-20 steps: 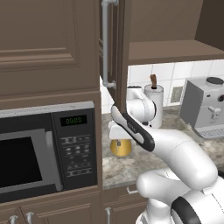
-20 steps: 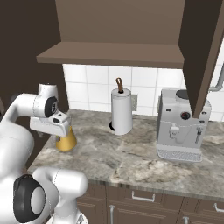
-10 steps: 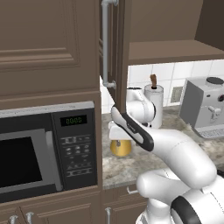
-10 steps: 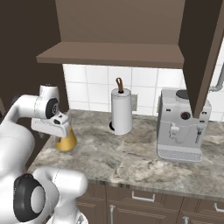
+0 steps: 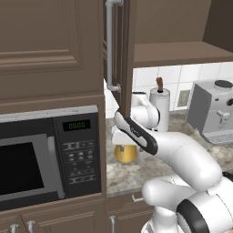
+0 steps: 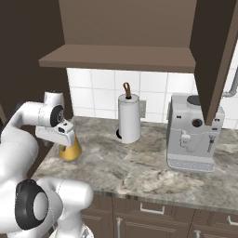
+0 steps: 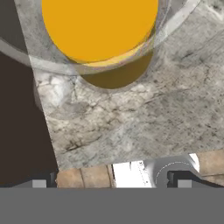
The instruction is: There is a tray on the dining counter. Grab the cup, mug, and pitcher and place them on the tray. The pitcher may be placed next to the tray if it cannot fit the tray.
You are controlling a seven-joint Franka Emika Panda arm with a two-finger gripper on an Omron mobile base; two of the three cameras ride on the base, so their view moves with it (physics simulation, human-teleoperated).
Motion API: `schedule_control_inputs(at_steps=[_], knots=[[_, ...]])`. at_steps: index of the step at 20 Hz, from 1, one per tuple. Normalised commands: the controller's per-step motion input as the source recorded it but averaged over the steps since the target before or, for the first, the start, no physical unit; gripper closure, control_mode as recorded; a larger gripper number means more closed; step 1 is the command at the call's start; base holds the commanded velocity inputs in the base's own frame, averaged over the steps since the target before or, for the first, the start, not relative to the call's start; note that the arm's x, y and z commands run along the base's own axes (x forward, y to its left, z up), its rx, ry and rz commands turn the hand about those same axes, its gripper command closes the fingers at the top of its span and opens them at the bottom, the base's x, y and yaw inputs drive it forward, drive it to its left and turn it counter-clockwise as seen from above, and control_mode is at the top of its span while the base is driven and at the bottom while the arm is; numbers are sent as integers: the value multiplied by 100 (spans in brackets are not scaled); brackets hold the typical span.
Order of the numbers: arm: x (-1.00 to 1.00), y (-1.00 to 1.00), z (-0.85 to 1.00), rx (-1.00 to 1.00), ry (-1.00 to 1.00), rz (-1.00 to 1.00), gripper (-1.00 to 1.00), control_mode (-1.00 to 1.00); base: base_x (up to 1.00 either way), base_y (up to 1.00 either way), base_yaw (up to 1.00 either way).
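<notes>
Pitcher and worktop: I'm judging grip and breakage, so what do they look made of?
The pitcher looks like clear glossy glass: its amber contents show through. The worktop looks like polished stone, with mottled grey-beige veining; it could be laminate.

Lighting is even and soft, rendered without glare. The area under the upper cabinet (image 6: 125, 58) is bright. Soft shadows lie on the worktop (image 6: 139, 167). All views are sharp.

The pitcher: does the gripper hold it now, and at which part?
Nothing is held. The gripper is open, beside the upper part of the pitcher on the worktop, its fingers not closed on the glass.
</notes>
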Motion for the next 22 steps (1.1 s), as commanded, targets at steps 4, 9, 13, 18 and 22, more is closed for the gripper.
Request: schedule_control_inputs(at_steps=[4,9,13,18,22], knots=[[17,7,0,0,0,-3,-100,-100,0,0,0],[18,5,0,0,0,-3,-100,-100,0,0,0],[21,5,0,0,0,-3,-100,-100,0,0,0],[19,3,-1,0,0,-2,-100,-100,0,0,0],[19,1,-2,0,0,-1,-100,-100,0,0,0]])
